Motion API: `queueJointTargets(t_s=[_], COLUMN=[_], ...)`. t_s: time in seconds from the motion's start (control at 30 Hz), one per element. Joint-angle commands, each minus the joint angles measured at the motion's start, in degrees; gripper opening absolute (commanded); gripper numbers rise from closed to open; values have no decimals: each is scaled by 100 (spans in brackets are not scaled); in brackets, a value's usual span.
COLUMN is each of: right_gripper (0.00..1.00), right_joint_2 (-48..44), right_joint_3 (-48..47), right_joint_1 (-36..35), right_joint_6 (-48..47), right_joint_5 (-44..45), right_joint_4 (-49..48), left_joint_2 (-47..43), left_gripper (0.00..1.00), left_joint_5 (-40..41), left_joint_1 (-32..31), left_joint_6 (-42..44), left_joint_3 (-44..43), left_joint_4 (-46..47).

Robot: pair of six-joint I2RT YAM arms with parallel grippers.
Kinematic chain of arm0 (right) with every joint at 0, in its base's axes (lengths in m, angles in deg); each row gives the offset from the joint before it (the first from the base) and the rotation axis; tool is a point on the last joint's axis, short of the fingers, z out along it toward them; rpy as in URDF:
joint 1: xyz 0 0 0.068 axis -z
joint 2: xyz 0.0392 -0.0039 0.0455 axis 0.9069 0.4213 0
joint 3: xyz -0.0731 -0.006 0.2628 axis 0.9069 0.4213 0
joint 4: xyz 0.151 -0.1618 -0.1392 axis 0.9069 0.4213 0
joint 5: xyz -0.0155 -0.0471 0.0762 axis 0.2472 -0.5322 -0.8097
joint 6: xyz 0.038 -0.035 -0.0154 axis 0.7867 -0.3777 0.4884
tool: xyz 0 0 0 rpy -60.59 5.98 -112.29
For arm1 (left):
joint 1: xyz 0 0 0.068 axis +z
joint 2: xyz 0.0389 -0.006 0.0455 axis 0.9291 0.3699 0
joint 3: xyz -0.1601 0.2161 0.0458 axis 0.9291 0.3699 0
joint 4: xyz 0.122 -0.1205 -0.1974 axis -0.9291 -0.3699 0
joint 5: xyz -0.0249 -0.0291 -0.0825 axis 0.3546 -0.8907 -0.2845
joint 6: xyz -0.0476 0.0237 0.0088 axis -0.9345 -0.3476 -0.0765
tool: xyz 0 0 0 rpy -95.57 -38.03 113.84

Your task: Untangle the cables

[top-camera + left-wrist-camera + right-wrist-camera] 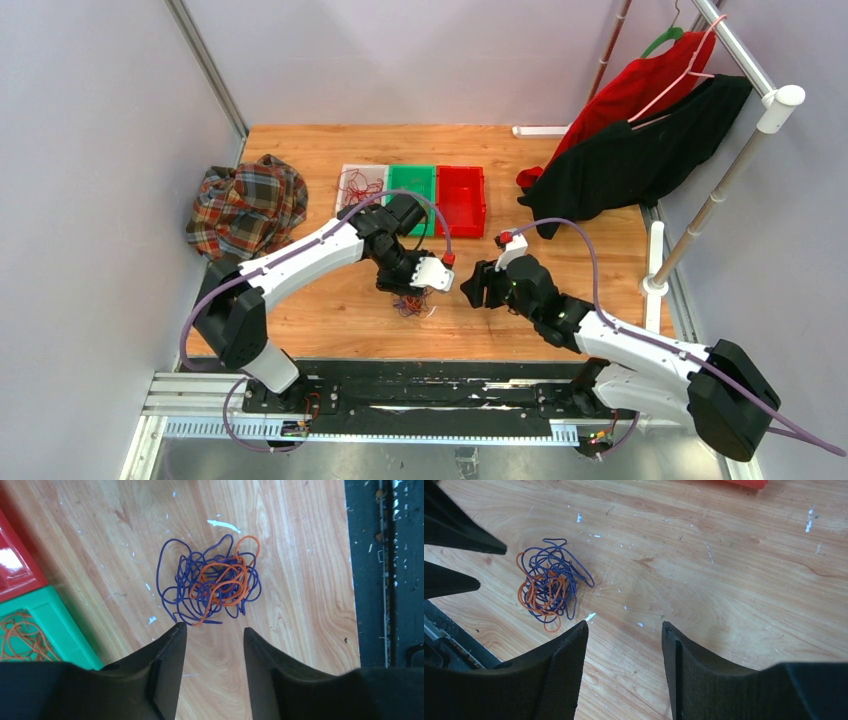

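Purple and orange cables (210, 582) lie knotted in one small heap on the wooden bench (300, 555), touching neither hand. The left hand (214, 630) hangs over the heap, fingers spread with nothing between them. The right hand (624, 625) is spread and empty too, the heap off to its left. The left wrist view alone catches loose orange strands (22, 640) inside the green bin (55, 615), and only the top view shows a plaid cloth (245, 208).

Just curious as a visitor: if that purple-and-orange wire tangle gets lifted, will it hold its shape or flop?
Probably flops: the tangle lies in thin, loose loops flat on the table. Likely very light, being so thin. The orange cable weaves through the purple cable, so lifting one strand would probably drag the whole clump.
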Motion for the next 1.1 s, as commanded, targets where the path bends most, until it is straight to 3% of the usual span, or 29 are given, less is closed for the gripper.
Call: queueJointTargets(t_s=[0.0, 0.2, 0.4, 0.5, 0.67, 1.07], right_gripper=[57, 57, 56, 55, 56, 67], right_joint_2=[39, 145, 194, 245, 355, 287], right_joint_3=[133, 204, 254, 230, 77, -158], right_joint_1=[117, 115, 164, 207, 223, 236], right_joint_6=[102, 197, 236, 244, 171, 463], right_joint_5=[-117, -182, -203, -297, -476, -1572], right_joint_4=[-229, -342, -402, -449, -580, -1324], left_joint_2=[239, 598, 740, 615, 232, -240], left_gripper=[53, 51, 17, 6, 1, 1], left_joint_5=[271, 440, 671, 671, 343, -789], left_joint_1=[-33, -33, -33, -34, -33, -30], left_joint_6=[692, 977, 1220, 1092, 257, -2302], left_joint_3=[11, -109, 68, 109, -146, -756], left_joint_4=[10, 297, 304, 317, 219, -369])
